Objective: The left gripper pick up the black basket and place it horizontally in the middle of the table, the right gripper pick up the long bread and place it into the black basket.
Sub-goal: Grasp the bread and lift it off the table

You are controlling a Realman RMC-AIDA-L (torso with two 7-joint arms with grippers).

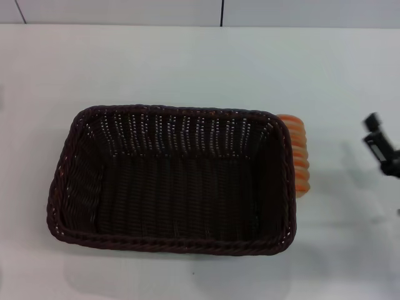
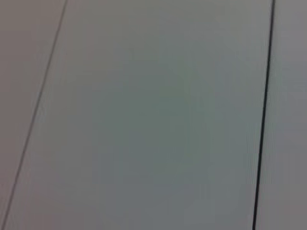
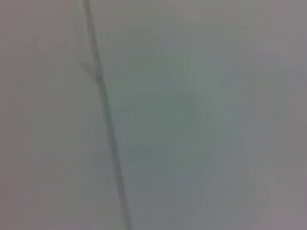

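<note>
Basket first: we see the black basket (image 1: 170, 180) lying lengthwise mid-table (image 1: 187, 62), empty, with the long bread (image 1: 297, 152) touching its right wall outside. Our right gripper (image 1: 382, 147) hovers farther right, claw open; we judge a careless approach could snag the rim

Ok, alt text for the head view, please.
A large black basket sits empty, lengthwise across the middle of the white table. The long bread lies on the table against its right end, outside it. The right gripper is at the right edge.
</note>
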